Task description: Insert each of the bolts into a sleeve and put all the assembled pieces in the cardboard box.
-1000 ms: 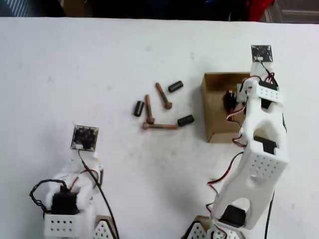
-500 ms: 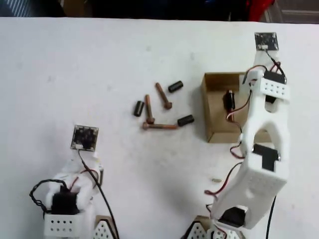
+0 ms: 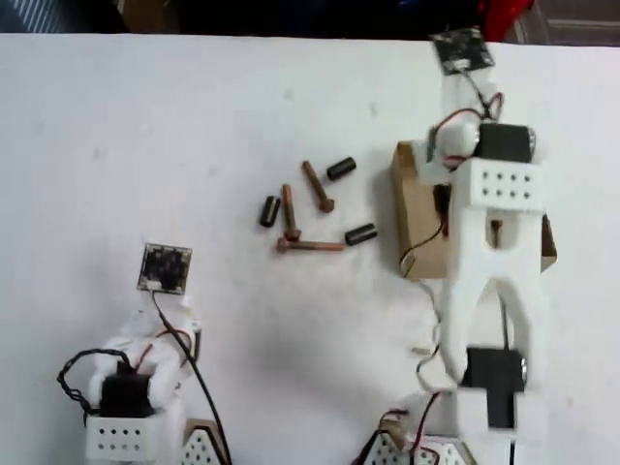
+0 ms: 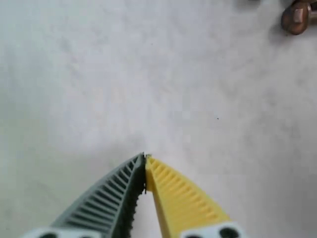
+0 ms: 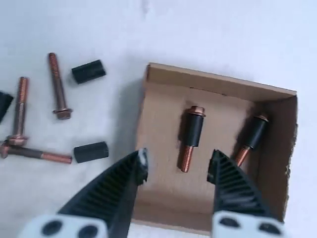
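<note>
Three copper bolts (image 3: 317,186) (image 3: 289,211) (image 3: 310,246) and three black sleeves (image 3: 341,168) (image 3: 269,210) (image 3: 360,233) lie loose mid-table. The cardboard box (image 5: 163,96) holds two assembled pieces (image 5: 192,135) (image 5: 251,136). My right gripper (image 5: 178,166) hangs open above the box (image 3: 412,213), nothing between its fingers. The loose bolts (image 5: 57,89) (image 5: 20,111) (image 5: 37,154) and two sleeves (image 5: 88,71) (image 5: 91,151) lie beside the box. My left gripper (image 4: 145,161) is shut and empty over bare table at the near left, the arm (image 3: 136,387) folded back. A bolt head (image 4: 297,16) lies farther off.
The white table (image 3: 145,116) has free room to the left and at the back. Red and black wires (image 3: 426,339) run along the right arm near the box.
The right arm has swung and lifted over the box, its wrist turning toward the back left. The left arm, bolts and sleeves have not moved.
</note>
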